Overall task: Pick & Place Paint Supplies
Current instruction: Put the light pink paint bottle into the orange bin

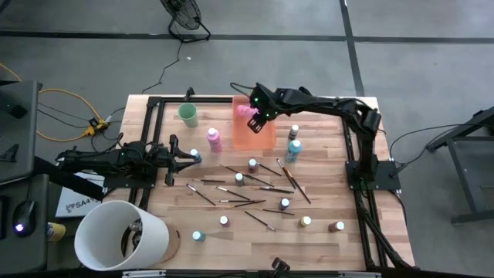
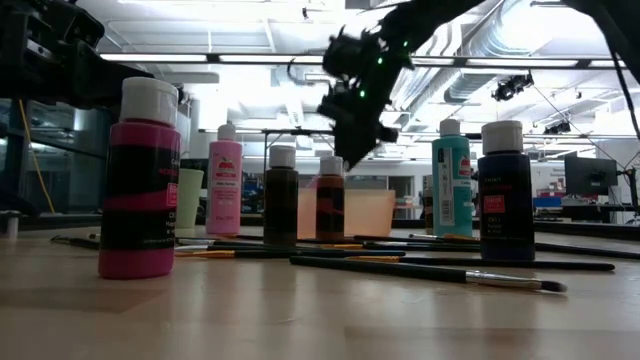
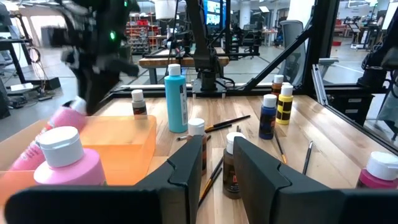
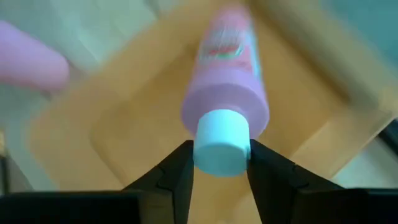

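Right wrist view: right pincer (image 4: 219, 163) clamped on pink bottle (image 4: 227, 93) (white cap) over orange tray (image 4: 112, 137).

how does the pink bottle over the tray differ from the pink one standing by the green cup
The pink bottle in the right gripper hangs tilted above the orange tray, cap between the fingers; the other pink bottle stands upright on the table, untouched. Both are pink with white caps.

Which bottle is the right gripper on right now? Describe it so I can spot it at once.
Find the translucent orange tray at the table's far middle. The right gripper hangs over its far half, its fingers either side of the white cap of a pink bottle. Unlike the upright pink bottle left of the tray, this one is tilted.
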